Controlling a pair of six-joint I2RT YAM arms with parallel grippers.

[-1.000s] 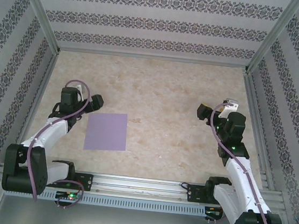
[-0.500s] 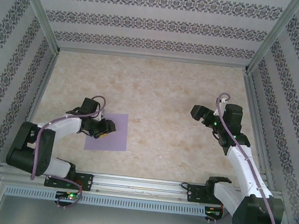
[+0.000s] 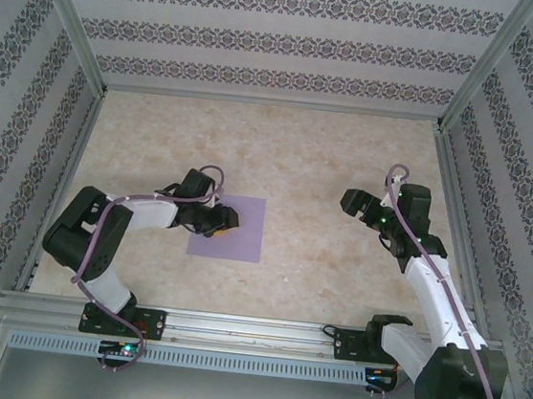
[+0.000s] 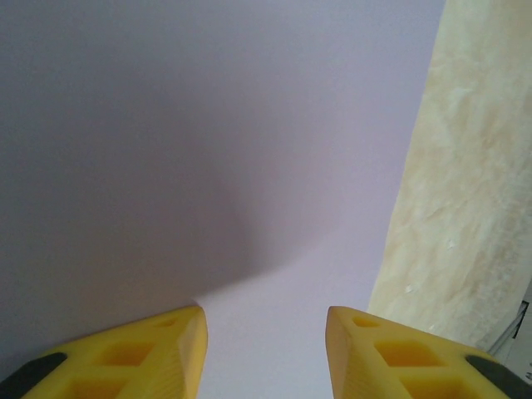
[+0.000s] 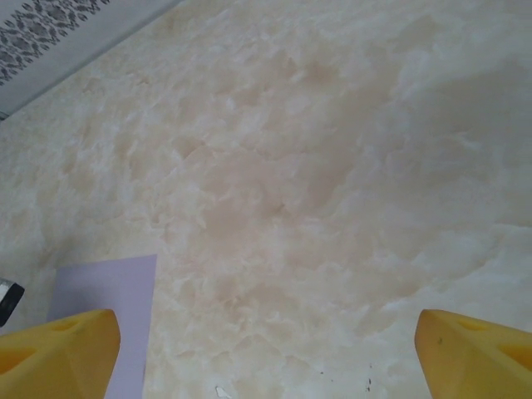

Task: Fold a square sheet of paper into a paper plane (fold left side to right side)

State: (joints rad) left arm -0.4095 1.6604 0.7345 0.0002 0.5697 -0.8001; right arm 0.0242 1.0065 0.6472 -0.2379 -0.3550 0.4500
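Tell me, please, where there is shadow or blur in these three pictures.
Left wrist view: a broad soft shadow lies on the square sheet of paper, and the left fingers look slightly soft at their edges. Right wrist view: the table is lit evenly, with a faint darker patch at upper right. Top external view: even light, sharp, no glare.

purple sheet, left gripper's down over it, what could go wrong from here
1. The square sheet of paper lies flat on the table. The left gripper is low over it with jaws apart and nothing between them. Closing may crumple or drag it rather than lift an edge.
2. The right gripper hangs open well off to the right, so nothing pins the sheet. It might slide and the fold land skewed.
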